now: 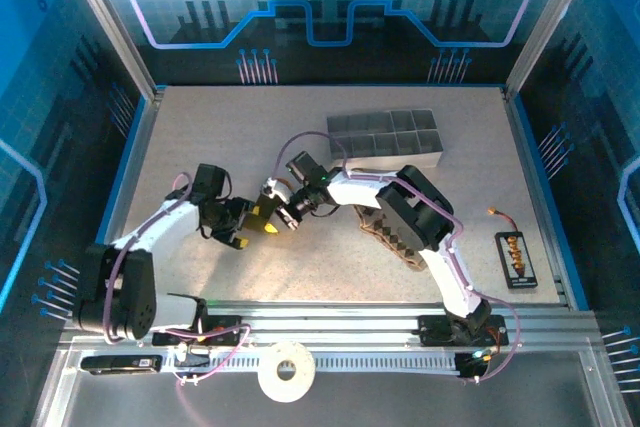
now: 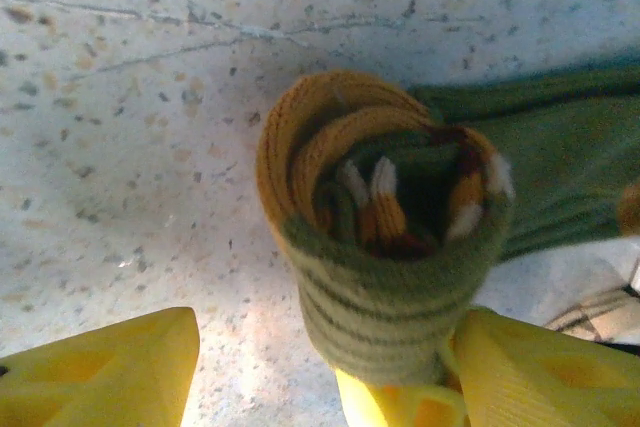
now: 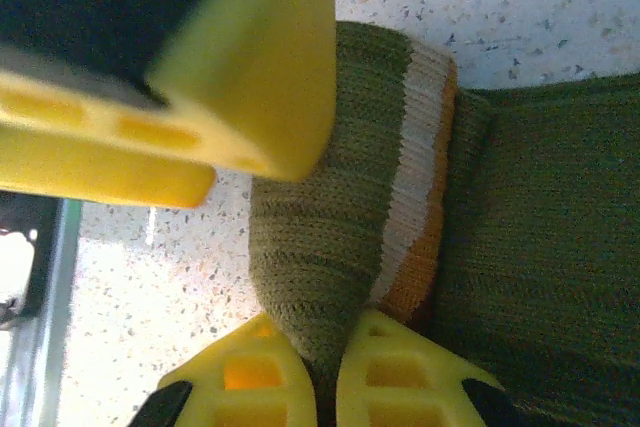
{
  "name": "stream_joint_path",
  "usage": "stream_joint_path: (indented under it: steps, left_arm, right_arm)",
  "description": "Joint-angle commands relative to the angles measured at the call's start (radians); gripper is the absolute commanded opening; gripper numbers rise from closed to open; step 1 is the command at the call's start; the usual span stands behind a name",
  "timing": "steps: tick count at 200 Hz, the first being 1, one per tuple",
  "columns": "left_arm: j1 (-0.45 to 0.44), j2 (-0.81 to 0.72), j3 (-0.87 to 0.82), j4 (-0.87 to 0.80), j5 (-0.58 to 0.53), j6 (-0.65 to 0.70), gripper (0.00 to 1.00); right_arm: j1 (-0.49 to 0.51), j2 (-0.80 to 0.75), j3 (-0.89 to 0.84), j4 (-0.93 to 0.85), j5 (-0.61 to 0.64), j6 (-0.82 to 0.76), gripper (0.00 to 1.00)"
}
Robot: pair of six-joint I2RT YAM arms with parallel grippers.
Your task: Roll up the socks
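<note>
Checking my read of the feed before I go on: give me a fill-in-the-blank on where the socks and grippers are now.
The right gripper is ____ on the rolled olive-green sock. The left gripper has its jaws ____, with one finger clear of the roll. The brown diamond-check sock lies partly ____ the right arm.
Missing words: shut; open; under.

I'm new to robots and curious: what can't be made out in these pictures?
Top view: olive sock mostly hidden beneath the left hand and right hand.
Top view: brown sock mostly covered by the right arm.
Top view: small black item at far right, too small to identify.
Left wrist view: sock's unrolled length cut off by the right edge.
</note>
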Motion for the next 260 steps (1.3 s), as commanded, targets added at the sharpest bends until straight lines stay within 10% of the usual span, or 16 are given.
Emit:
stream_joint_path:
  steps: [1, 61, 102, 144, 195, 260]
  left_arm:
    - [-0.016, 0.071, 0.008, 0.021, 0.007, 0.025, 0.61]
    - [-0.067, 0.205, 0.044, -0.126, -0.040, 0.075, 0.07]
    - [-0.092, 0.186, 0.046, -0.209, -0.055, 0.039, 0.04]
    - [-0.108, 0.199, 0.080, -0.252, -0.060, 0.025, 0.03]
    - [-0.112, 0.215, 0.108, -0.273, -0.065, 0.036, 0.04]
    - [-0.112, 0.178, 0.122, -0.283, -0.056, 0.034, 0.13]
  right_arm:
    - [-0.009, 0.084, -0.025, -0.162, 0.037, 0.057, 0.00]
    - [0.025, -0.099, -0.166, 0.001, 0.229, -0.073, 0.26]
    - [0.166, -0.448, -0.544, 0.534, 0.686, -0.361, 0.70]
    - [0.333, -0.459, -0.597, 0.571, 1.005, -0.614, 0.72]
    - [0.387, -0.300, -0.472, 0.494, 1.142, -0.725, 0.62]
    - [0.373, -0.248, -0.397, 0.338, 1.128, -0.626, 0.07]
